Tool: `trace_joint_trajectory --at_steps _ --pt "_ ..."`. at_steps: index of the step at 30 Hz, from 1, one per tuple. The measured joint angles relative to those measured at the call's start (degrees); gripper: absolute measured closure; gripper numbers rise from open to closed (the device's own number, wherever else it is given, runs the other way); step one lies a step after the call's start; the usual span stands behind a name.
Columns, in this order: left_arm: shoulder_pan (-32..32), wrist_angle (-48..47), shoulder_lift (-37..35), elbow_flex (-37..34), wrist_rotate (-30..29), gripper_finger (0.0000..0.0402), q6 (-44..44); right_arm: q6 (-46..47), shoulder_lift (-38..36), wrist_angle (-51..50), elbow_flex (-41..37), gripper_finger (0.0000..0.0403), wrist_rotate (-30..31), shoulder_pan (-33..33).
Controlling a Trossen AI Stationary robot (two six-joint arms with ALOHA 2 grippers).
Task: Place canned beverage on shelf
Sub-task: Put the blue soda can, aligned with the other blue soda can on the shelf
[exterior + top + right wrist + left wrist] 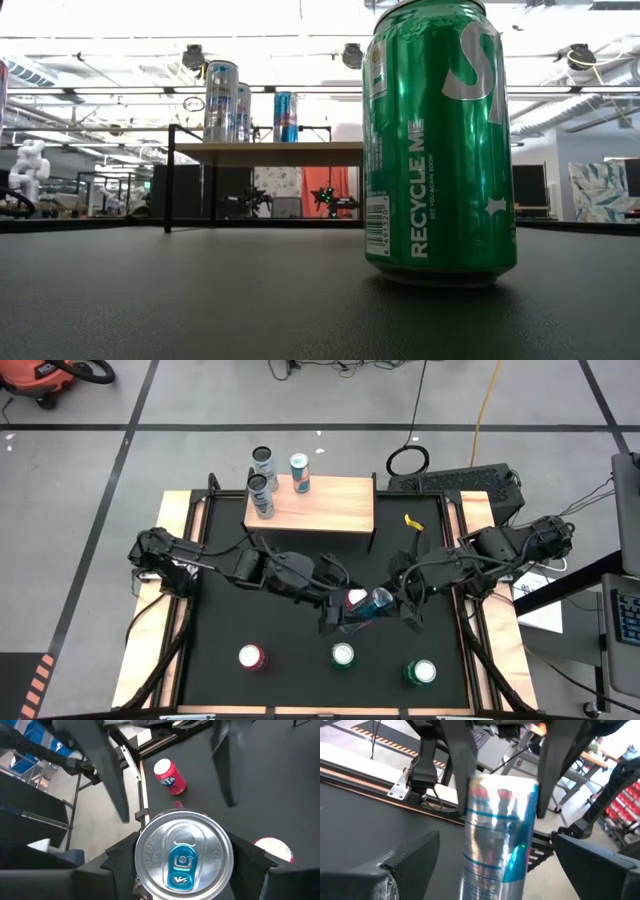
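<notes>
- High view: right pincer [393, 603] grips the blue can [378, 601] mid-surface; left pincer [338, 613] stands open around it.
- Low view: shelf [268, 152] far behind green can [438, 140].
- Judgement: close squarely before release.

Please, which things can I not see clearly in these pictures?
1. Low view: the green can stands close to the camera and hides whatever is behind it.
2. High view: the arms partly cover the blue can, and its label is too small to read.
3. Left wrist view: the print on the same can is blurred.
</notes>
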Motion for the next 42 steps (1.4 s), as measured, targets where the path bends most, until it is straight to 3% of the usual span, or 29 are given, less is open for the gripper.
trace_joint_trajectory --at_steps 14,26,42 --pt "0.91 2.29 1.95 0.01 3.72 0.0006 -0.03 0.41 0.00 0.28 0.00 0.0179 0.02 -0.70" --pt "2.03 2.71 2.49 0.07 0.53 0.0008 -1.40 1.57 0.00 0.27 0.00 0.0179 0.23 -0.72" --pt "2.12 3.00 2.49 0.07 4.40 0.0114 0.37 3.45 0.00 0.21 0.00 0.0179 0.23 -0.75"
